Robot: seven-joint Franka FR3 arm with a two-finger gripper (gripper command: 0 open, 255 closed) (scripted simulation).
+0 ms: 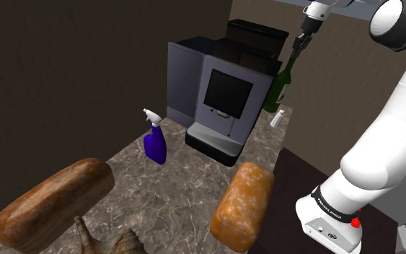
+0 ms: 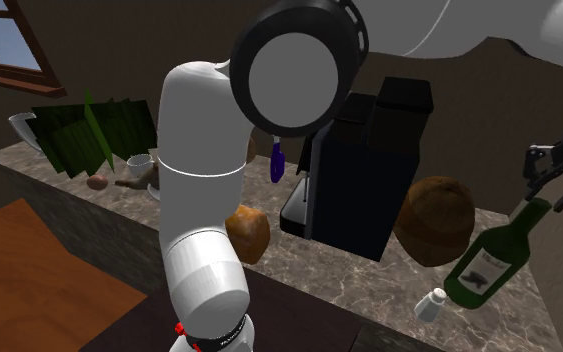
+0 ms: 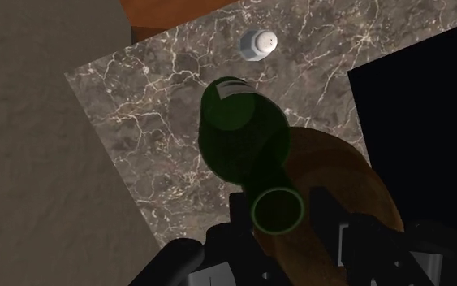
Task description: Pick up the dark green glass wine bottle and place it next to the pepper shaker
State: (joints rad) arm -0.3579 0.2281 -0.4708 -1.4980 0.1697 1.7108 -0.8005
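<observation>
The dark green wine bottle [image 1: 280, 84] hangs tilted from its neck, which my black gripper [image 1: 300, 42] is shut on. Its base is low over the marble counter [image 1: 183, 184], beside the coffee machine. The small white pepper shaker [image 1: 278, 119] stands just in front of it near the counter's edge. From the second exterior view, the bottle [image 2: 489, 262] leans with its labelled body close to the shaker [image 2: 431, 304], and the gripper [image 2: 554, 185] is at its top. In the wrist view the fingers [image 3: 239, 213] clasp the bottle's mouth [image 3: 277, 210], and the shaker [image 3: 258, 43] sits beyond the bottle's body [image 3: 243, 134].
A grey coffee machine [image 1: 219, 97] stands at the back of the counter, with a blue spray bottle [image 1: 155, 141] beside it. Two brown bread loaves [image 1: 53, 202] [image 1: 243, 204] lie near the front. A round loaf [image 2: 434, 218] sits next to the bottle. The counter ends just past the shaker.
</observation>
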